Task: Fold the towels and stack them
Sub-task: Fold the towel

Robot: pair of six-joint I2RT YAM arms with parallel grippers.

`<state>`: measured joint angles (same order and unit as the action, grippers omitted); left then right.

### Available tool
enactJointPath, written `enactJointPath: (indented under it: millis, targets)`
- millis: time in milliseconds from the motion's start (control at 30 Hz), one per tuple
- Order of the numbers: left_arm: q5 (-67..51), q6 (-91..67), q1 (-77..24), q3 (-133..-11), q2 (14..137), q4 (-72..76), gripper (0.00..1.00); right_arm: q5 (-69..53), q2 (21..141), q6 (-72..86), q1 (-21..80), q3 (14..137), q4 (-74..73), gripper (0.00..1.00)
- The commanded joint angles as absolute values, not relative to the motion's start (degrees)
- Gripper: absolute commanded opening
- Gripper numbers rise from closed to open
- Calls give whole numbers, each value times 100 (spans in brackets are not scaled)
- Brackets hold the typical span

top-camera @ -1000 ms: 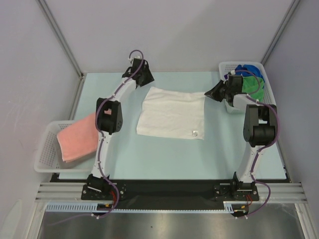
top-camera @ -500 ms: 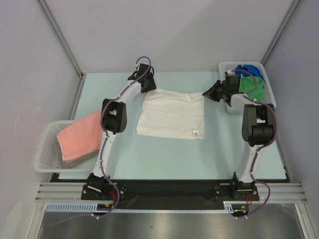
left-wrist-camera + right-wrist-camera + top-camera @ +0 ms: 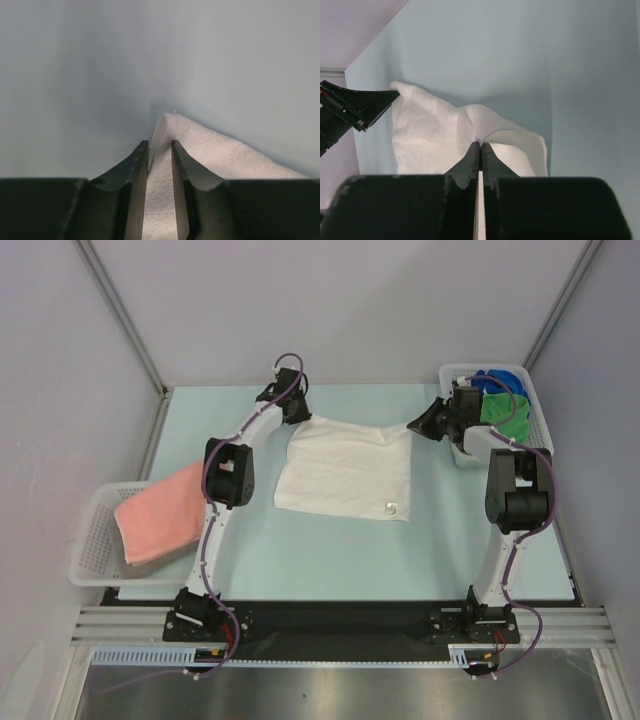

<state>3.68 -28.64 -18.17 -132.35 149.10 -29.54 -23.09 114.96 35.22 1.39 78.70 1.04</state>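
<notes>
Early yet, we judge: the white towel point(image 3: 345, 468) lies flat and unfolded mid-table, the right gripper point(image 3: 480, 145) clamped on its far right corner, the left gripper point(image 3: 160, 145) narrowly astride the far left corner, grip unclear. The pink towel point(image 3: 158, 512) sits folded in the left basket point(image 3: 88, 565); the blue towel point(image 3: 497, 378) and green towel point(image 3: 503, 410) wait in the right basket point(image 3: 455, 370).

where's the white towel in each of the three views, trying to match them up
top external: white towel spread out mid-table, far corners at the left pincer and right pincer.
left wrist: lower middle, corner between the left pincer's tips.
right wrist: middle-left, bunched at the right pincer's closed tips.
shared landmark: the left pincer, also at the right wrist view's left edge.
</notes>
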Motion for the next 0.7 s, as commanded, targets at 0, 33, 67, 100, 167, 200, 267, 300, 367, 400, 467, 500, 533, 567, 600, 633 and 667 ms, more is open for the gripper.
enactJointPath:
  millis: [0,33,67,100,167,200,267,300,367,400,467,500,533,567,600,633,667]
  targets:
    - [44,-2777,-1793,-13342,14942,-2453,27,-2259,11619,3401,141,8174,141,0]
    - [-139,-2803,-1767,-13255,14907,-2339,24,-2259,11637,3401,149,8183,149,0]
    - [-245,-2847,-1749,-13002,14776,-2059,17,-2233,11645,3393,141,8200,132,0]
    - [-298,-2900,-1732,-12834,14696,-1891,14,-2232,11646,3393,141,8218,123,0]
    - [-552,-3093,-1626,-12289,14407,-1270,6,-2232,11663,3384,141,8261,114,0]
    - [-649,-3155,-1582,-12104,14292,-1057,4,-2224,11672,3375,149,8270,114,0]
    - [-869,-3322,-1477,-11621,14107,-407,0,-2215,11689,3375,141,8314,114,0]
    - [-966,-3409,-1450,-11463,13898,-178,0,-2206,11672,3375,141,8297,123,0]
    - [-1081,-3463,-1380,-11005,13677,543,0,-2153,11637,3384,149,8279,184,0]
    - [-1168,-3506,-1354,-10839,13458,789,0,-2162,11602,3427,132,8262,202,0]
    - [-1257,-3524,-1336,-10337,13202,1525,0,-2136,11549,3428,132,8218,246,0]
    - [-1283,-3533,-1336,-10188,13097,1738,0,-2110,11497,3436,141,8192,263,0]
    - [-1283,-3525,-1327,-9856,12835,1958,0,-2109,11409,3463,141,8113,290,0]
    - [-1275,-3524,-1310,-9705,12728,2334,0,-2092,11356,3454,132,8069,316,0]
    - [-1257,-3551,-1310,-9555,12613,2494,0,-2083,11295,3463,149,8016,325,0]
    - [-1292,-3568,-1283,-9336,12456,2722,0,-2074,11190,3489,141,7903,360,0]
    - [-1388,-3621,-1266,-9230,12393,2873,0,-2074,11128,3489,158,7840,369,0]
